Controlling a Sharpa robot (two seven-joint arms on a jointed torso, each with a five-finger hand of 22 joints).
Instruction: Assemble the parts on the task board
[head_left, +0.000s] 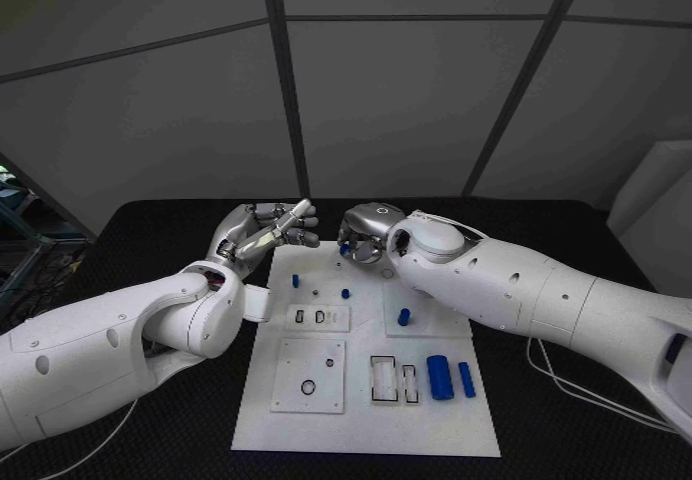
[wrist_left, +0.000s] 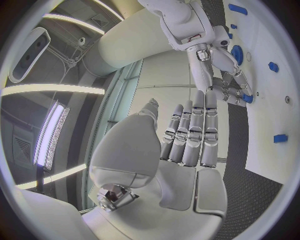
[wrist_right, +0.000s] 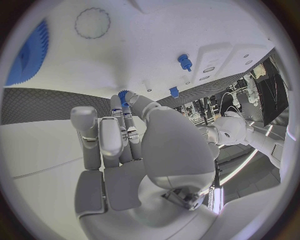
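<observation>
The white task board (head_left: 361, 420) lies in the middle of the black table. My right hand (head_left: 369, 230) hovers over the board's far edge and pinches a small blue part (wrist_right: 123, 95) between thumb and fingertip; the part (wrist_left: 248, 98) also shows in the left wrist view. My left hand (head_left: 268, 234) is raised beside the board's far left corner, its fingers (wrist_left: 190, 130) straight and together, with nothing in it. Small blue pegs (head_left: 296, 281) (head_left: 345, 293) stand on the far half of the board. Two blue cylinders (head_left: 440, 377) (head_left: 467, 379) lie near the right edge. A blue gear (wrist_right: 28, 52) lies on the board close to my right hand.
Another blue piece (head_left: 405, 317) sits mid-board under my right forearm. Rectangular slots (head_left: 384, 379) and a ring outline (head_left: 307, 387) mark the near half of the board. Black table (head_left: 577, 430) surrounds the board, and cables (head_left: 570, 385) trail at the right.
</observation>
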